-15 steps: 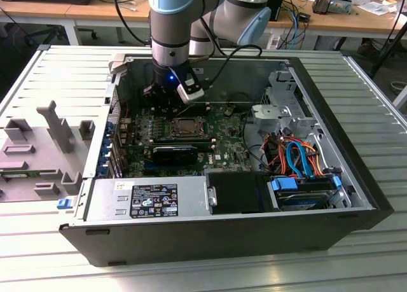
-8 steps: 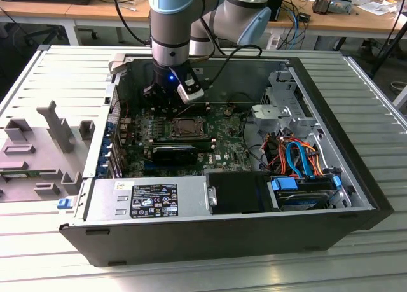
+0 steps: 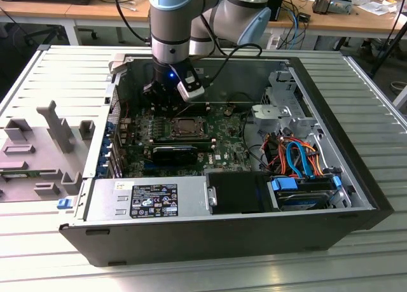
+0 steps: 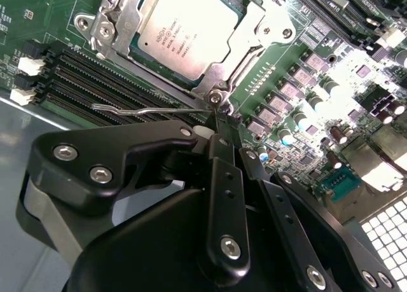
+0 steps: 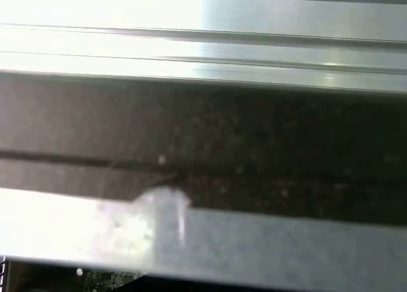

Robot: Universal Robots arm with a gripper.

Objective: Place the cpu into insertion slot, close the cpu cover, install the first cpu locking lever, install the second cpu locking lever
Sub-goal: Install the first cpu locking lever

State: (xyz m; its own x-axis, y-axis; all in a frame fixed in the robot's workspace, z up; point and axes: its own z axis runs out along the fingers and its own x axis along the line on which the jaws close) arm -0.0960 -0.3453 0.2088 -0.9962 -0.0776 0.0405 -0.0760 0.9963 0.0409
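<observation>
Down on the motherboard, cpu sits under the closed cpu cover; gripper fingers together beside a locking lever that looks unlatched, so levers remain

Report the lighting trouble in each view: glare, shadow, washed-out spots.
Exterior view: even room light, the black computer case shaded inside under the arm. Second wrist view: glare whitens part of the green motherboard, less so the dull silver square cpu. First wrist view: a white hotspot washes out the pale metal ledge.
</observation>
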